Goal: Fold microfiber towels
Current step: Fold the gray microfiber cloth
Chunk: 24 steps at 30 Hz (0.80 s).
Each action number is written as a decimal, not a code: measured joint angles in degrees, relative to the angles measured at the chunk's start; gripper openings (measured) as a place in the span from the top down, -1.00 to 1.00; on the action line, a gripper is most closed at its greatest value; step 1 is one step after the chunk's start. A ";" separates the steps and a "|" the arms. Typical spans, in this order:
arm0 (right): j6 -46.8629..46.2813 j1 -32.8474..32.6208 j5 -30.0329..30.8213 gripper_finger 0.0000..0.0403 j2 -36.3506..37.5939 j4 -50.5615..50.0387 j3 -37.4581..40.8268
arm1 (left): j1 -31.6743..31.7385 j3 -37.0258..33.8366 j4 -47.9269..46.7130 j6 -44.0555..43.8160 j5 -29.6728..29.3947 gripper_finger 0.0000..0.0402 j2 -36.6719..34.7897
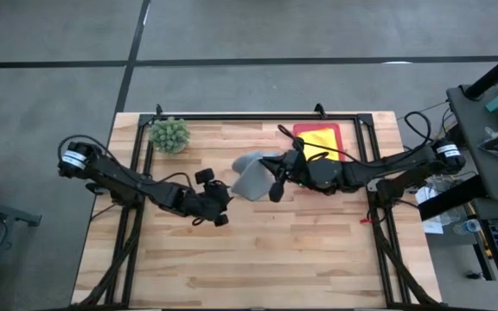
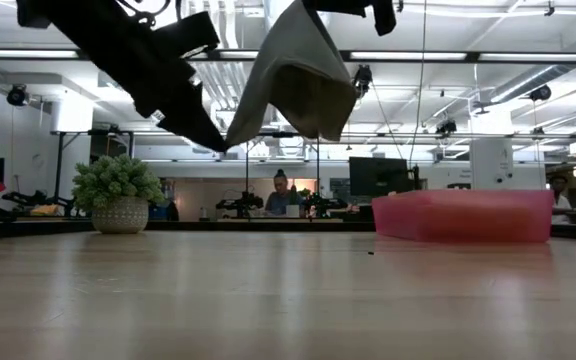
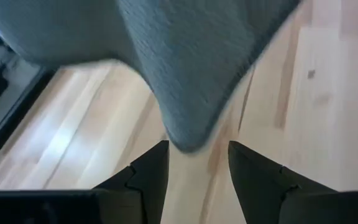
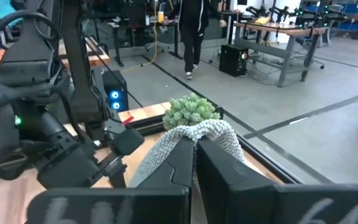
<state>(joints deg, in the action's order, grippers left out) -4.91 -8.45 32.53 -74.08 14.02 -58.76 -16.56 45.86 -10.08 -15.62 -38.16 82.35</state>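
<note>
Hanging mid-worktop from above, the grey towel (image 1: 251, 179) dangles from the right gripper (image 1: 277, 187). Low view: it hangs clear. Left wrist: left gripper (image 3: 197, 163) parted beneath its corner. Right wrist: fingers (image 4: 182, 155) pinch it.

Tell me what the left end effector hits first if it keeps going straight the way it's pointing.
Likely the hanging corner of the grey towel, just ahead of the open left end effector. Depth is hard to judge.
</note>
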 joint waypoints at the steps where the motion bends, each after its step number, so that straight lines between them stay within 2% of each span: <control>1: -0.03 0.00 0.00 0.96 -0.22 0.01 0.00 | 0.06 -0.95 3.36 1.03 -0.45 0.25 0.00; 5: -0.14 0.04 0.02 0.96 -0.56 0.03 0.00 | 0.11 -3.91 11.88 2.81 -5.02 0.25 0.00; 8: -0.48 0.02 0.01 0.96 -0.81 -0.04 0.00 | 0.24 -5.10 13.24 2.65 -8.33 0.25 0.00; 11: -0.65 0.02 0.02 0.96 -1.38 0.40 0.00 | 0.37 -5.28 13.84 3.20 -8.80 0.29 0.00; 14: -1.92 0.02 0.05 0.96 -1.88 0.00 0.00 | 0.19 -5.06 14.58 6.11 -8.74 0.48 0.00; 18: -2.61 -0.02 0.04 0.96 -2.42 -2.39 0.00 | -1.03 -3.34 14.67 9.86 -7.22 0.92 -0.89; 24: -5.14 -0.02 0.02 0.86 -2.67 -7.18 -0.02 | -3.69 0.19 13.82 13.33 -2.85 0.99 -4.02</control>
<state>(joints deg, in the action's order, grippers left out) -10.05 -8.47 32.56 -76.75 6.84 -58.78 -20.25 46.05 3.74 -2.28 -41.01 78.33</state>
